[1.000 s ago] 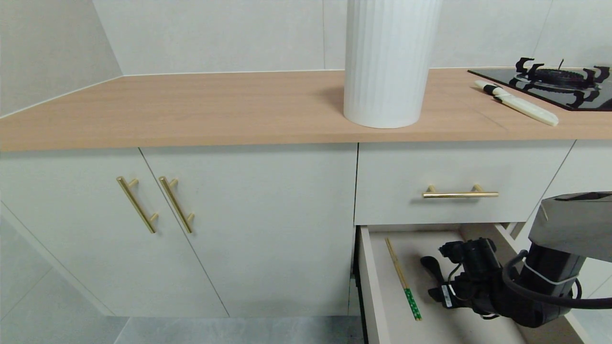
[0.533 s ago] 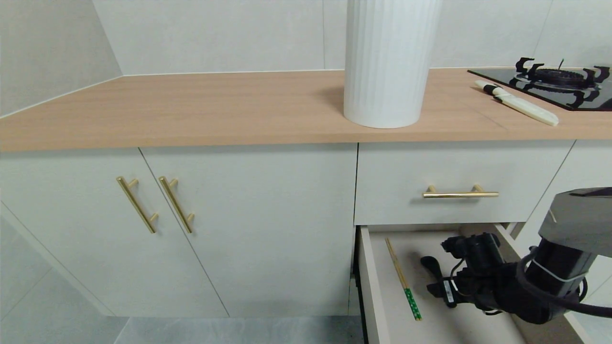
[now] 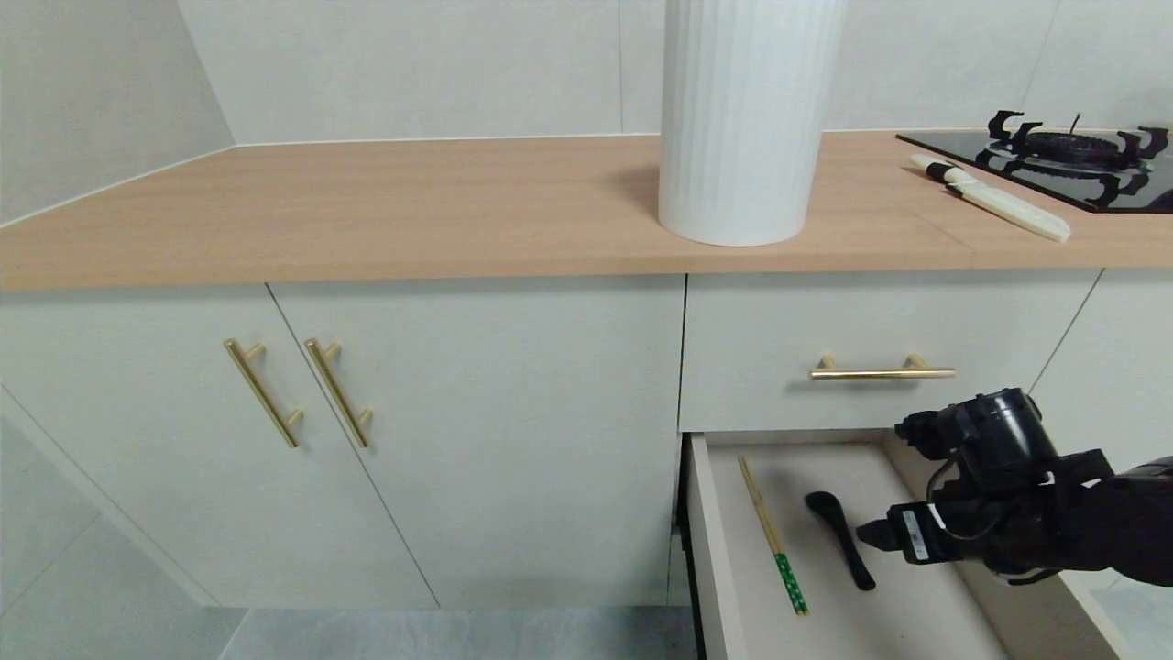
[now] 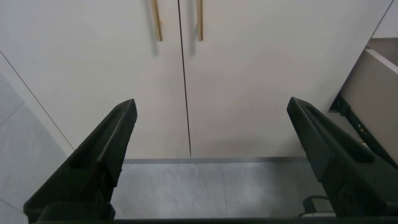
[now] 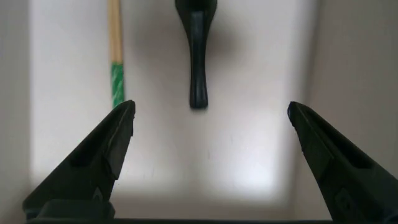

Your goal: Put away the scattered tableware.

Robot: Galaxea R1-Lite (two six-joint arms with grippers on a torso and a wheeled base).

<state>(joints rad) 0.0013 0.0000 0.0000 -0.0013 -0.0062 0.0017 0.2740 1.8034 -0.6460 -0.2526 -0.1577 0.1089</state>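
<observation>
- Stowed: a pair of chopsticks and a black spoon lie flat on the floor of the open drawer, under the right end of the surface.
- The chopsticks run near the drawer's left wall. The spoon lies just beside them toward the middle, apart from them, with its bowl toward the drawer's back.
- Outstanding: a knife lies on the surface near its right edge, just beside the hob and not yet put away. The drawer also stands open. By my judgement the task is well along but not finished.
- Right gripper: it hangs over the right side of the drawer, and its fingers are spread wide with nothing between them.
- Spoon relative to those fingers: in the right wrist view its handle end sits ahead of the fingertips, roughly centred on the gap — clear of both fingers and touching neither. The chopsticks line up ahead of one finger and are also untouched.
- Left gripper: its fingers are spread and empty. It faces the shut cabinet doors, well apart from every piece of tableware.
- A white ribbed vessel stands on the surface above the drawers — not judged part of the task.
</observation>
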